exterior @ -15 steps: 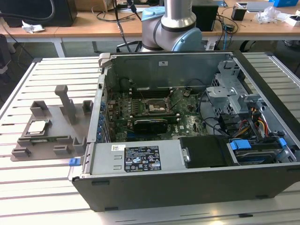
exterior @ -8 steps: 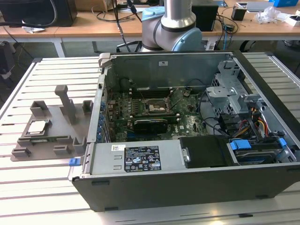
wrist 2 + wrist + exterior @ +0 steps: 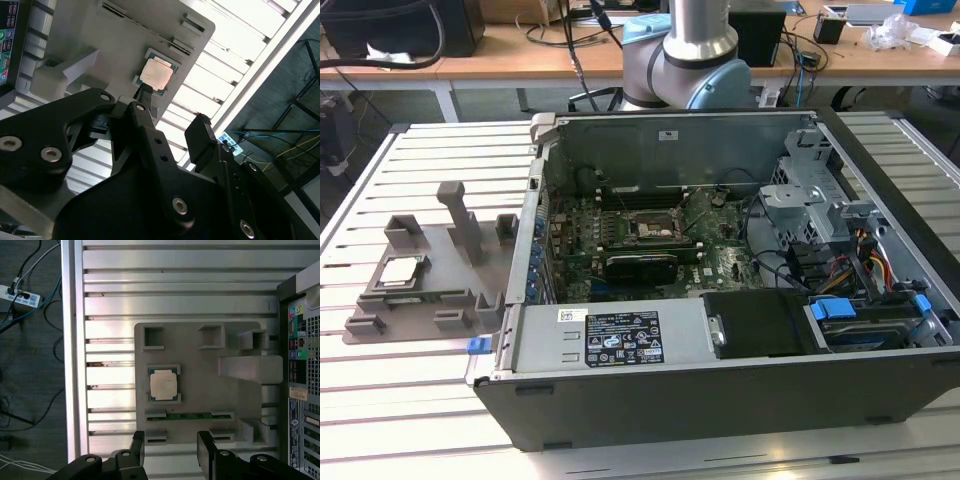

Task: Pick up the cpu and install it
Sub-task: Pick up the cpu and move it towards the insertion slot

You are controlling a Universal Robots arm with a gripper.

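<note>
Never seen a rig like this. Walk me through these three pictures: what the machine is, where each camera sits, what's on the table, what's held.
The grey jointed machine is a robot arm, seen in the exterior view from a camera off the arm. The two wrist views come from cameras riding on the arm, so its black gripper shows in both. On the slatted metal table stand an open computer case and, at the exterior view's left, a grey holder tray. The cpu, a small silvery square, lies in that tray. The gripper is open, holds nothing and hangs above the tray.
</note>
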